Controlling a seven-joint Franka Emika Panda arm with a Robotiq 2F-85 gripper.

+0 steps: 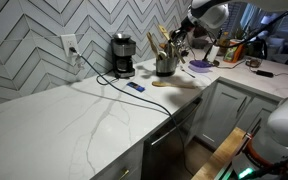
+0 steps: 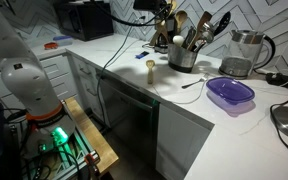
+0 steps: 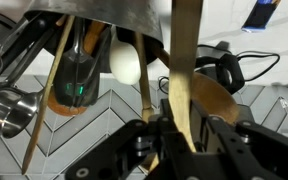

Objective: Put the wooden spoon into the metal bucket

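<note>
The metal bucket (image 1: 165,64) is a dull grey pail full of utensils, standing next to the coffee maker; it also shows in an exterior view (image 2: 182,56). In the wrist view its rim (image 3: 104,10) fills the top edge, the picture being upside down. My gripper (image 3: 184,135) is shut on the wooden spoon (image 3: 186,60), whose long handle lies by the fingers and whose head points down toward the bucket. In both exterior views the gripper (image 1: 177,36) (image 2: 165,14) hangs just above the bucket.
The black-and-silver coffee maker (image 1: 123,55) stands left of the bucket with its cord across the counter. A blue object (image 1: 135,87) lies in front of it. A kettle (image 2: 242,52), a purple bowl (image 2: 230,93) and a small wooden piece (image 2: 149,68) stand near the bucket.
</note>
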